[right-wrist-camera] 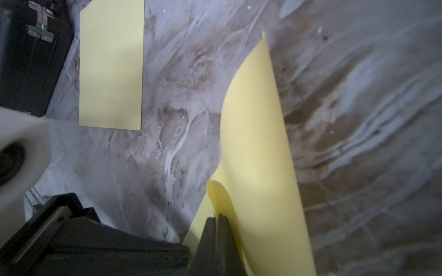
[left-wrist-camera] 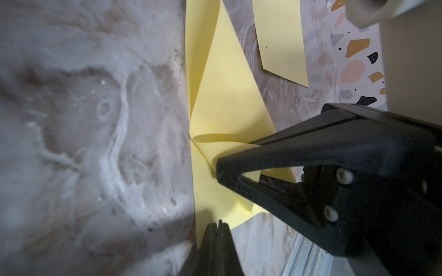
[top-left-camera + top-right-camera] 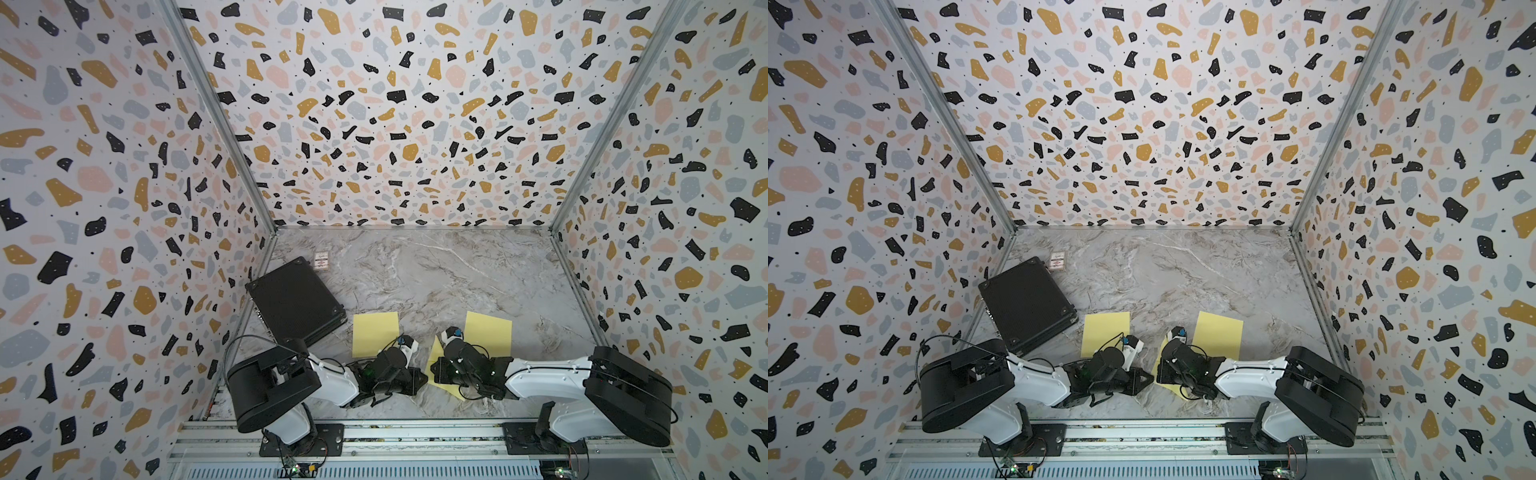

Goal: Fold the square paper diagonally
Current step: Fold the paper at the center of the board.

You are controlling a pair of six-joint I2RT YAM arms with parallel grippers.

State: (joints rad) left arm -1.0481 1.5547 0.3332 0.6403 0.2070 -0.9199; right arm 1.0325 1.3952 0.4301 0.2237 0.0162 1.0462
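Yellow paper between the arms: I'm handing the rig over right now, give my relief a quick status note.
Left end effector: shut, tip at the yellow paper edge; pinching or pressing, cannot tell.
Right end effector: shut on the yellow paper, with a flap curled over.
Two spare sheets lie flat farther back; black case at the left.
Done: flap brought over, a loose bend only, no sharp crease.
Left: align opposite corners, press the diagonal flat.
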